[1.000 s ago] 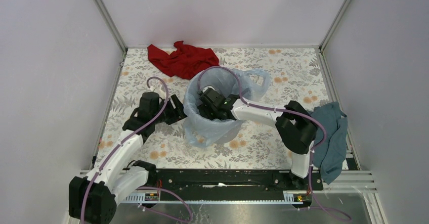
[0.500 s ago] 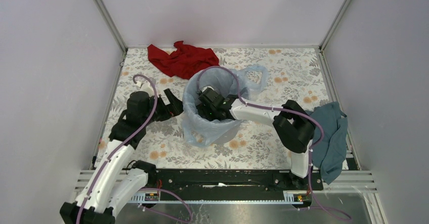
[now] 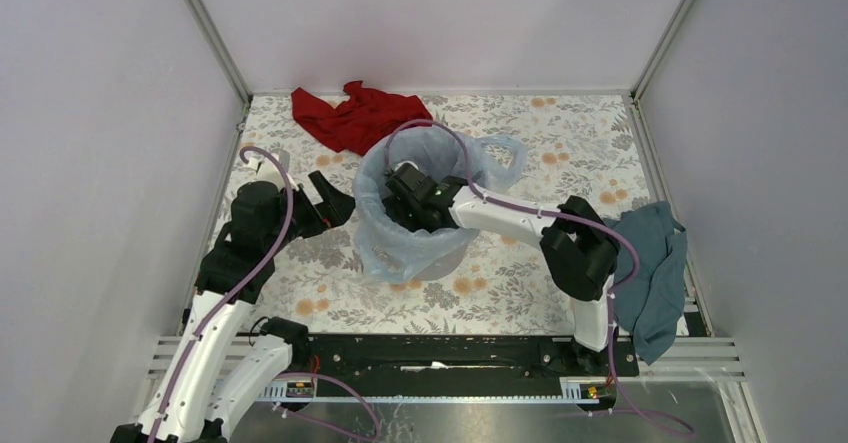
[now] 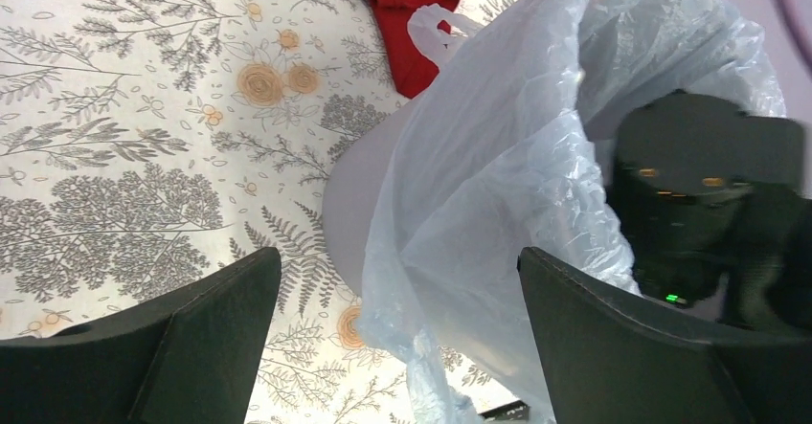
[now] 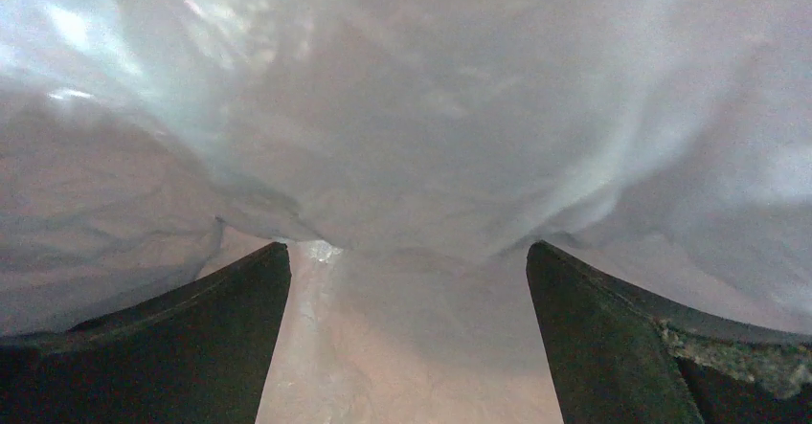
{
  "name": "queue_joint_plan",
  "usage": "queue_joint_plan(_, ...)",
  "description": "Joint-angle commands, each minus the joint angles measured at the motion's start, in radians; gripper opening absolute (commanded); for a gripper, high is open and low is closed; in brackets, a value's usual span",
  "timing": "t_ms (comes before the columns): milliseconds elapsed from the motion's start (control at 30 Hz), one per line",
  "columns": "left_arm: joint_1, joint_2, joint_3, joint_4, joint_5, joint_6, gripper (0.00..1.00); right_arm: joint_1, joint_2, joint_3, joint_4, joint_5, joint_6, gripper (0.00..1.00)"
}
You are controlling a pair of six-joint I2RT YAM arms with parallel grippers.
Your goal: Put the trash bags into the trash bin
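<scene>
The pale blue translucent trash bag (image 3: 385, 248) lines the light grey trash bin (image 3: 447, 259) and hangs over its rim down the front left side, a handle loop (image 3: 503, 155) sticking out at the back right. My left gripper (image 3: 335, 199) stands open just left of the bin, apart from the film. In the left wrist view the bag (image 4: 498, 185) and the bin wall (image 4: 356, 204) lie ahead of the open left gripper (image 4: 397, 256). My right gripper (image 3: 400, 205) reaches down inside the bin. The right wrist view shows the open right gripper (image 5: 407, 249) facing bag film (image 5: 402, 108), with nothing held.
A red cloth (image 3: 360, 118) lies at the back of the floral table, just behind the bin. A dark teal cloth (image 3: 652, 263) hangs over the table's right edge beside the right arm's base. Pale walls close in the table on three sides.
My left gripper has opened wide and drawn back to the left. The film has settled over the bin's left side. The right gripper has shifted slightly left inside the bin.
</scene>
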Motion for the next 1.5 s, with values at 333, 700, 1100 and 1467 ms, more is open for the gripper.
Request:
queue_joint_plan(333,-0.002,0.0,0.089,-0.082,-0.236,0.057,0.99,-0.004,-0.234,0.192,-0.162,0.134,-0.018,0.96)
queue_joint_plan(700,-0.002,-0.041,0.103,-0.092,-0.271,0.036,0.99,-0.005,-0.464,0.26,-0.227,0.309,-0.15,1.0)
queue_joint_plan(1100,-0.002,0.094,0.21,0.069,0.121,-0.003,0.99,-0.48,-0.727,-0.066,-0.055,0.014,-0.134,1.0)
queue_joint_plan(1467,-0.003,0.249,0.159,0.148,0.285,-0.029,0.81,-0.753,-0.856,-0.471,0.268,-0.509,0.114,0.73)
